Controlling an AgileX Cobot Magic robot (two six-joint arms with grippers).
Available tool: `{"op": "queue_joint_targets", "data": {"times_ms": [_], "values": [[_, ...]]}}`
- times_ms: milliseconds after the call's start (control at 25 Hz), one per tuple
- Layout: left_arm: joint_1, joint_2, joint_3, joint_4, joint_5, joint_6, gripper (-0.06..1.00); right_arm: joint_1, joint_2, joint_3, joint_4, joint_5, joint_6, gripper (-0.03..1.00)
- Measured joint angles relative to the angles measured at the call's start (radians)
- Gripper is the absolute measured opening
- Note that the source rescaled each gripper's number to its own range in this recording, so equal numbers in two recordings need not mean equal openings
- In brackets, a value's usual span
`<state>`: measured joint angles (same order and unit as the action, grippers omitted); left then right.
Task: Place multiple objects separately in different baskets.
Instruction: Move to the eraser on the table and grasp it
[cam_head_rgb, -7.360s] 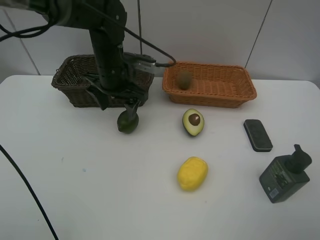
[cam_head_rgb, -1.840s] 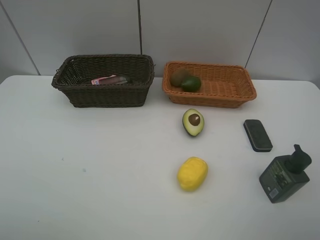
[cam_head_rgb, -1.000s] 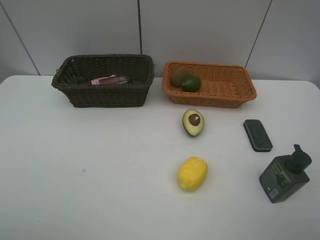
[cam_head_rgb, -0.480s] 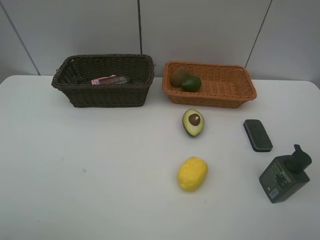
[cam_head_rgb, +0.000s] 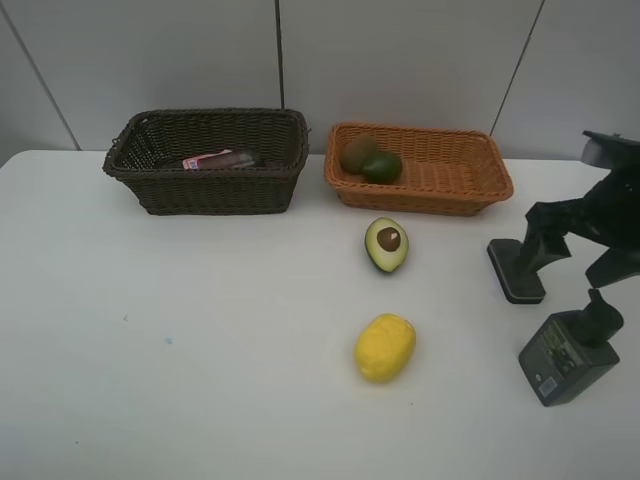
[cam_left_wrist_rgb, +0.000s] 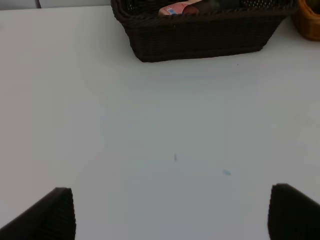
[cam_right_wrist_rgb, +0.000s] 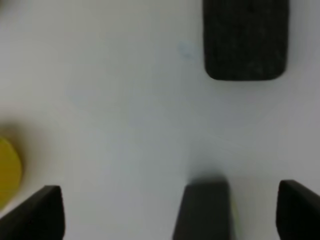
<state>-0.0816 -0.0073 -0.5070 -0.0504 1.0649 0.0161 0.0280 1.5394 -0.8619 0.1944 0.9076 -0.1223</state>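
The right hand (cam_head_rgb: 567, 262) hangs with its jaws wide apart and empty over the right part of the surface (cam_head_rgb: 200, 330), above the black flat case (cam_head_rgb: 518, 287) and the dark pump bottle (cam_head_rgb: 570, 358). Which of the two it wants, I cannot tell. The case lies flat, looks stiff and light, and is thin, so I think the fingers must close across its narrow width, low at the surface, or it may slip out. The pump bottle is probably heavier and smooth. Its body is the safer place to hold, because the pump head may turn or give way. The two stand near each other, so one finger could knock the bottle while reaching for the case. The halved avocado (cam_head_rgb: 386, 244) and the yellow lemon (cam_head_rgb: 384, 347) lie well apart from them. The way to the orange-tan basket (cam_head_rgb: 470, 195), holding the kiwi (cam_head_rgb: 356, 153) and the green round fruit (cam_head_rgb: 382, 167), looks free. The dark brown basket (cam_head_rgb: 210, 190) holds the pink bottle (cam_head_rgb: 207, 159). The left hand (cam_left_wrist_rgb: 172, 210) is open too, over bare surface.
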Motion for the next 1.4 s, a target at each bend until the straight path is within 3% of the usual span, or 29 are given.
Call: {"op": "queue_joint_targets", "data": {"times_ms": [160, 360, 840, 1160, 1280, 1400], "values": [[0.0, 0.0, 0.0, 0.0, 0.0, 0.0, 1.0, 0.0, 0.094, -0.029, 0.044, -0.02, -0.064, 1.0], [0.0, 0.0, 0.0, 0.0, 0.0, 0.0, 1.0, 0.0, 0.194, -0.078, 0.003, -0.077, -0.078, 1.0], [0.0, 0.0, 0.0, 0.0, 0.0, 0.0, 1.0, 0.0, 0.327, -0.099, -0.074, -0.318, -0.081, 1.0], [0.0, 0.0, 0.0, 0.0, 0.0, 0.0, 1.0, 0.0, 0.369, -0.099, -0.08, -0.376, -0.081, 0.99], [0.0, 0.0, 0.0, 0.0, 0.0, 0.0, 1.0, 0.0, 0.37, -0.1, -0.08, -0.387, -0.081, 0.82], [0.0, 0.0, 0.0, 0.0, 0.0, 0.0, 1.0, 0.0, 0.382, -0.1, -0.096, -0.396, -0.081, 0.55]]}}
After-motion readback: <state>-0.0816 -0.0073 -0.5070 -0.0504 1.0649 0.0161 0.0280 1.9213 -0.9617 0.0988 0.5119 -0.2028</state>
